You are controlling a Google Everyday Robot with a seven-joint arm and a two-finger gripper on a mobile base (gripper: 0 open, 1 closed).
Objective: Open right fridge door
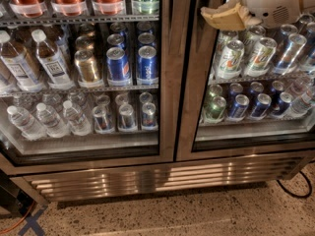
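Note:
The right fridge door (193, 102) is a glass pane in a brushed steel frame, filling the right half of the camera view. It lies flush with the left door, and green, silver and blue cans show through its glass. My gripper (224, 16), tan-tipped on a white arm housing (275, 1), hangs at the top right. It is in front of the door's upper glass, just right of the frame's inner steel upright.
The left door (166, 82) shows water bottles, gold and blue cans and red bottles. A steel vent grille (147, 178) runs below both doors. On the speckled floor a black cable (295, 191) lies at the right and an orange cable (19, 219) at the lower left.

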